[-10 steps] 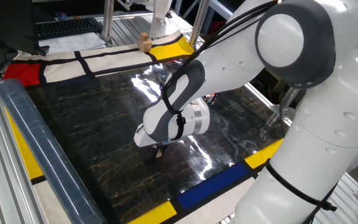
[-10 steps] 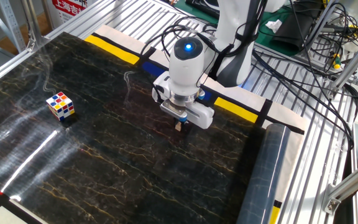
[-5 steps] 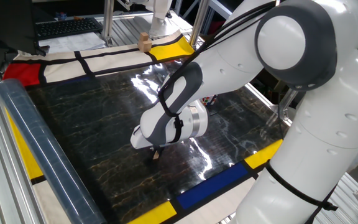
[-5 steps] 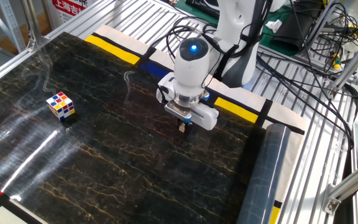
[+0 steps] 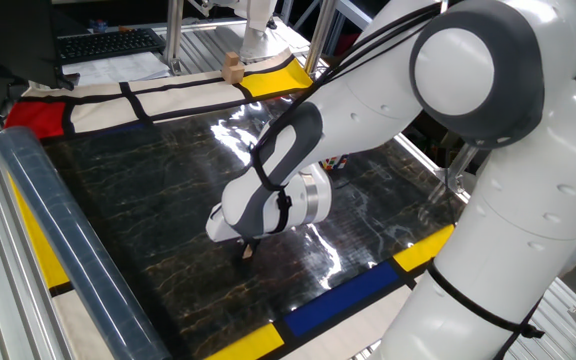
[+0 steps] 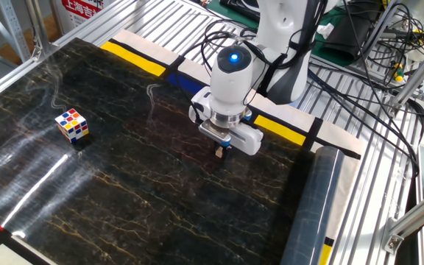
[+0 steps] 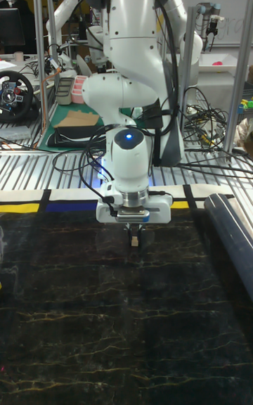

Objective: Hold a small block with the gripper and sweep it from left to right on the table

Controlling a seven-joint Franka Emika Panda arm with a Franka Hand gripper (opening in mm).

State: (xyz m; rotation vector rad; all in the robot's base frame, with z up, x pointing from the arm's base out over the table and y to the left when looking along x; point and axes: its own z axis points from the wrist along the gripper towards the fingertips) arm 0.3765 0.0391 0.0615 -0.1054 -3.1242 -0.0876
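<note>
My jaws [image 6: 218,151] are closed around the small block [image 7: 132,242] and pinch it from two sides, pointing straight down at the counter [image 6: 124,199]. The block is at or just above the dark surface, near the edge with the yellow and blue panels; I cannot tell if it really touches.

I see some risks, from the biggest thing to the smallest. The counter is glossy and hard, so if I press down too much during the sweep, the block may catch and turn inside my jaws. If I hold too high, it will only travel in the air and sweep nothing. The grey roll [image 6: 311,213] lies at the border, and a long sweep to that side could bring my wrist against it. The multicoloured puzzle cube [image 6: 72,124] is well apart, so I judge it is no danger now. The block itself is so small that only little of it is held, and it could slip out.

It is a tiny plain tan wooden cube, partly hidden by my jaws.
</note>
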